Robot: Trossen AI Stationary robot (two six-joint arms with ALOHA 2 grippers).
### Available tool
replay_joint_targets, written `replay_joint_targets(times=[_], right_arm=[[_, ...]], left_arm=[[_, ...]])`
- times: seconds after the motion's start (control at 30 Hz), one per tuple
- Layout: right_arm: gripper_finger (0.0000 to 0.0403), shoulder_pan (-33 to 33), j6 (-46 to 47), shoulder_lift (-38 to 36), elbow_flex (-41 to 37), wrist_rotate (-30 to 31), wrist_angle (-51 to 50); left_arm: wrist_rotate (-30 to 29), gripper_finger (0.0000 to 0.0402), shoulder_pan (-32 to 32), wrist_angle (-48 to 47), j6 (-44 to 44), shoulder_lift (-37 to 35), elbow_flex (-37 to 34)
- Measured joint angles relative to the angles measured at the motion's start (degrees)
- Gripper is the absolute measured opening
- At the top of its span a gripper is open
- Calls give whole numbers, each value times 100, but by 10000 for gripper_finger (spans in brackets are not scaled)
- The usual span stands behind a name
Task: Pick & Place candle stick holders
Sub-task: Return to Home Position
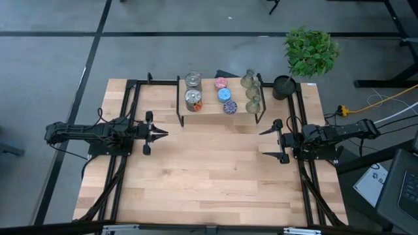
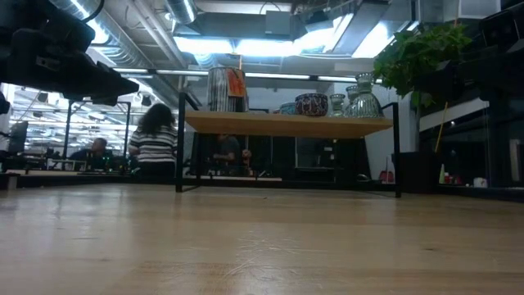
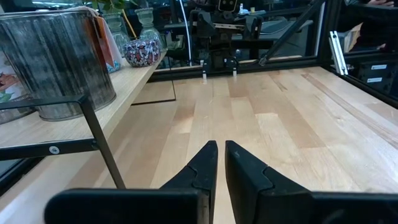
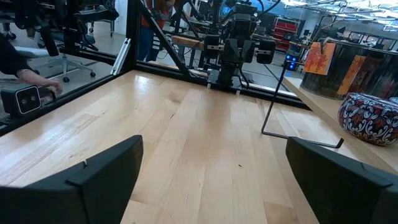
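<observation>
With the candle stick holders (image 1: pixel 222 93) standing on the shelf (image 1: pixel 208 108) (all eight, I think), my left claw (image 1: pixel 164 133) pinched nearly shut and my right claw (image 1: pixel 263 143) spread wide, both empty, I judge I'm homing — only settling both arms remains.

Count on the shelf (image 1: pixel 208 91): eight candle stick holders (image 1: pixel 193 98) in total. Silvery holders (image 1: pixel 192 79): two. Pale green glass holders (image 1: pixel 252 93): three. Pink holder (image 1: pixel 221 83): one. Blue holder (image 1: pixel 225 94): one. Purple-speckled holder (image 1: pixel 229 108): one. Also noted: one black pot (image 1: pixel 284 87), one leafy plant (image 1: pixel 311 50), one shelf.
</observation>
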Motion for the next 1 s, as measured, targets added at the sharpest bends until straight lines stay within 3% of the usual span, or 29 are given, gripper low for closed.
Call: replay_joint_targets(times=[1.0], right_arm=[[398,0,0,0,0,1,0]], left_arm=[[-1,28,2,0,-1,0,0]])
